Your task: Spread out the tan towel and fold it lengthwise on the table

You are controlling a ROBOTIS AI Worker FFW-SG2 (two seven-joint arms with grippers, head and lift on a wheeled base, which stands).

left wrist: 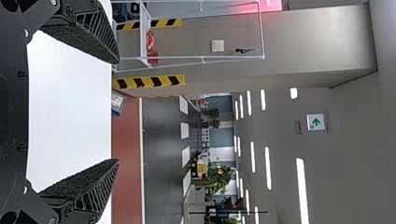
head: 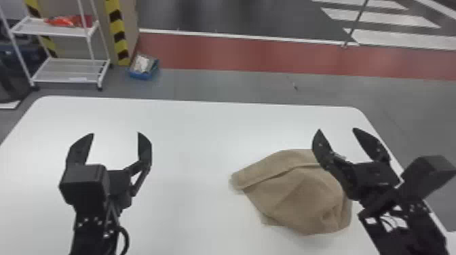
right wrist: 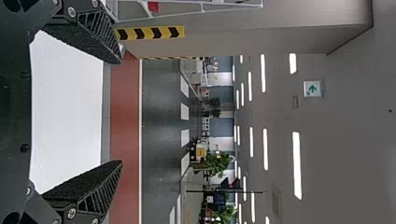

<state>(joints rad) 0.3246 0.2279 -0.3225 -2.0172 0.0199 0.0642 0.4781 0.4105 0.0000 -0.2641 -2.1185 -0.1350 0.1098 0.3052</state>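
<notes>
The tan towel (head: 298, 200) lies in a soft heap on the worktop (head: 190, 135), over on my right side. One end pokes out toward the middle, with a long flap bent over near it. The rest is bunched up and full of bumps, so I think it must be opened out before I can fold it. It sits much nearer my right tool (head: 336, 129), so that one looks best placed to grab it first. There is lots of bare worktop toward my left, and I guess that is good room to pull the towel flat.

Nothing is in my right tool. Its two fingers are spread wide, and from the head view it hangs over the far right part of the heap. My left tool (head: 115, 133) is spread wide too, with nothing in it, well away from the towel. I think both are kept wide so they are ready to pinch cloth.

My left arm (head: 95, 230) comes in from the bottom and goes almost straight ahead. My right arm (head: 403, 220) comes in from the bottom right and leans in toward the middle. Both tools are held up and point forward, out across the room, not down at the cloth. To grab it, I should tip them down and go lower.
</notes>
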